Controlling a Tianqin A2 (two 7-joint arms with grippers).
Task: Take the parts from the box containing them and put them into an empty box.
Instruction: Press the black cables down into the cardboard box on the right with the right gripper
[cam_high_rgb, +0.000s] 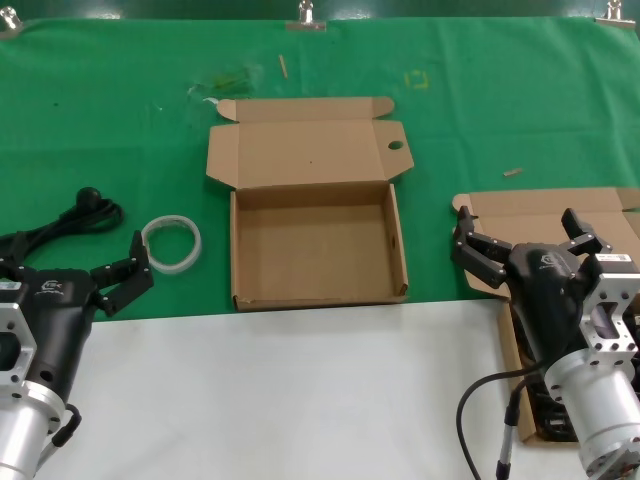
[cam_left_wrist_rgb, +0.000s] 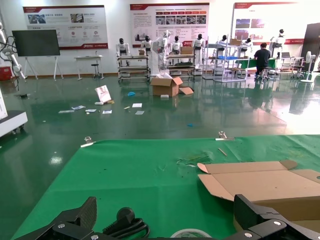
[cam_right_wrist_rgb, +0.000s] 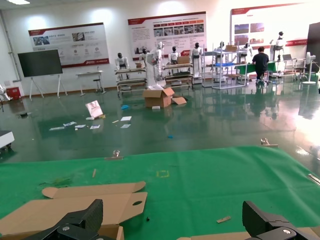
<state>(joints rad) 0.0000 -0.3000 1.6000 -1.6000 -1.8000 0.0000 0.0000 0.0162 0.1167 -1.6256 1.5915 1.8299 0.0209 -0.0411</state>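
Observation:
The empty box (cam_high_rgb: 250, 250) lies open at the table's middle, its lid (cam_high_rgb: 310, 150) folded back with a round hole (cam_high_rgb: 395, 145) in one tab. It also shows in the right wrist view (cam_right_wrist_rgb: 65, 210) and the left wrist view (cam_left_wrist_rgb: 265, 185). The box with the parts (cam_high_rgb: 545, 212) is at the right, mostly hidden under my right arm. A dark bit of black cable (cam_high_rgb: 545, 418) shows beside the arm. My right gripper (cam_high_rgb: 525, 240) is open above that box's lid (cam_right_wrist_rgb: 235, 236). My left gripper (cam_high_rgb: 70, 268) is open and empty at the left, parked.
A black cord with a ball end (cam_high_rgb: 85, 205) and a white translucent ring (cam_high_rgb: 172, 243) lie on the green cloth ahead of my left gripper; both show in the left wrist view, cord (cam_left_wrist_rgb: 125, 222) and ring (cam_left_wrist_rgb: 192, 233). A white surface (cam_high_rgb: 300, 390) covers the near table.

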